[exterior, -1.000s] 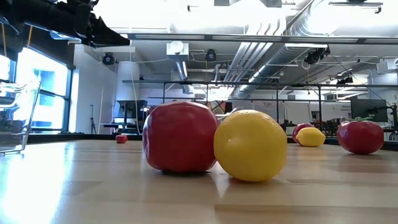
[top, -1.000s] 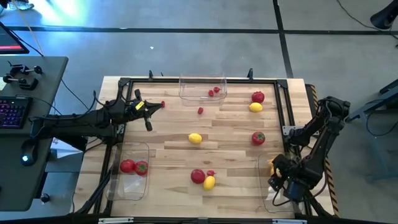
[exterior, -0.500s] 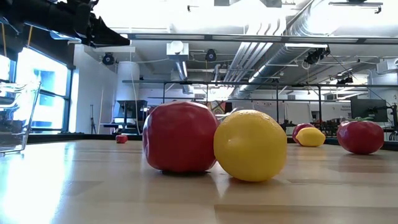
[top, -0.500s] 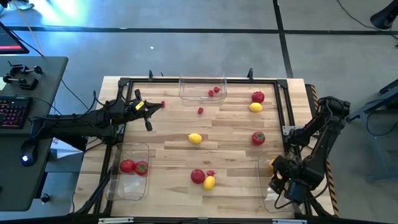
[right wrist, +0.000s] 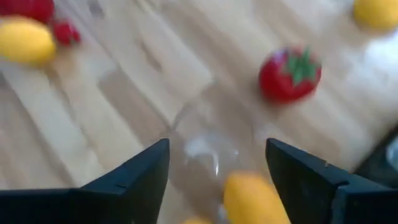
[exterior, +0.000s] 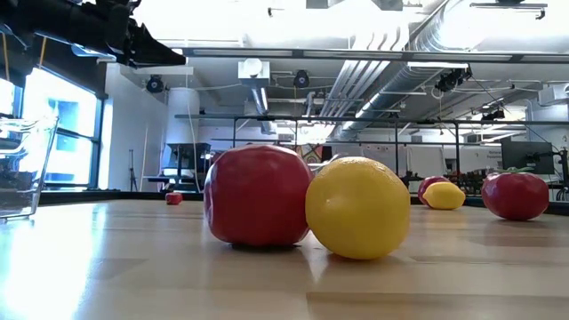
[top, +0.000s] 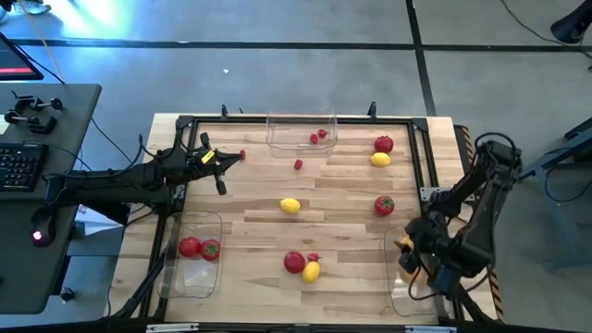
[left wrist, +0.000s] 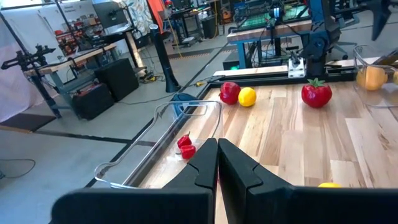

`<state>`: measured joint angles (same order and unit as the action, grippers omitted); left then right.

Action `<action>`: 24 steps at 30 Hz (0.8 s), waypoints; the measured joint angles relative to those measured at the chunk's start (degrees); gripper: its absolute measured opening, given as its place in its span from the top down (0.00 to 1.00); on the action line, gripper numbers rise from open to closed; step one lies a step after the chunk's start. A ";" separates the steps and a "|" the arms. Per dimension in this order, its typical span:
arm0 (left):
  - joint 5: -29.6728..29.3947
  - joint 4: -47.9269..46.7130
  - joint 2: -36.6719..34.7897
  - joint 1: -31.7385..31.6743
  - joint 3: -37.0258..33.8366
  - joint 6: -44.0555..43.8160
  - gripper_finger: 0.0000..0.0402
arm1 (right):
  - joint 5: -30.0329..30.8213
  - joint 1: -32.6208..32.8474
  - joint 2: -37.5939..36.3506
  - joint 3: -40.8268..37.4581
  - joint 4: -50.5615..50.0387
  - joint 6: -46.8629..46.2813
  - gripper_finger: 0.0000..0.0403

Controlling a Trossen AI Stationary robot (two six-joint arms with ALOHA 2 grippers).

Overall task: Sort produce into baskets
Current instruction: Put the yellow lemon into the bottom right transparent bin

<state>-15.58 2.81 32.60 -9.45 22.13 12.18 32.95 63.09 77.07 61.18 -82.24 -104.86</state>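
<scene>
Three clear baskets stand on the table: a far one (top: 277, 141) with red berries, a near left one (top: 194, 282) with two tomatoes (top: 190, 247), and a near right one (top: 398, 296) with two orange ovals (top: 403, 245). My right gripper (top: 412, 263) hangs open above that basket, one orange oval (right wrist: 249, 198) below and between its fingers, untouched. My left gripper (top: 233, 158) is shut and empty, raised over the table's far left part; a berry (top: 242, 154) lies on the table by its tips. Loose tomatoes, lemons and berries are scattered on the wood.
A tomato (top: 294, 262), a lemon (top: 311, 271) and a berry (top: 314, 257) lie at the near middle, another lemon (top: 290, 205) lies at the centre. Further right are a tomato (top: 384, 205), then a tomato (top: 383, 143) with a lemon (top: 379, 159). A black frame (top: 421, 157) borders the table.
My right gripper has risen above the near right basket and turned and tipped at the wrist, staying open. The orange ovals have stayed in the basket.
</scene>
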 joint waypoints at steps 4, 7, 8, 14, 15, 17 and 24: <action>0.00 -0.01 0.00 0.00 0.00 0.38 1.00 | 4.54 -2.43 -2.65 -2.08 -0.02 3.71 0.50; -0.01 -0.01 0.00 -0.01 0.00 0.45 1.00 | 8.01 -4.72 -4.57 -3.04 0.08 7.45 0.61; -0.02 0.00 0.00 0.02 0.00 0.44 1.00 | 9.75 -5.46 -5.13 -3.15 0.28 9.02 0.65; -0.02 0.00 0.00 0.01 0.00 0.97 1.00 | 19.13 -10.74 -6.83 -3.21 4.13 22.90 0.85; -0.02 0.00 0.00 0.02 0.00 0.97 1.00 | 19.77 -11.93 -6.82 -3.21 5.05 24.84 0.88; -0.02 0.00 0.00 0.00 0.00 0.99 1.00 | 20.72 -14.57 -6.65 -3.21 6.69 28.20 0.95; -0.02 -0.02 0.01 0.01 0.00 1.03 1.00 | 25.56 -26.13 -6.57 -3.23 12.96 41.96 0.99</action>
<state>-15.59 2.79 32.61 -9.44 22.13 13.21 58.51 36.96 70.50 57.95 -69.28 -62.90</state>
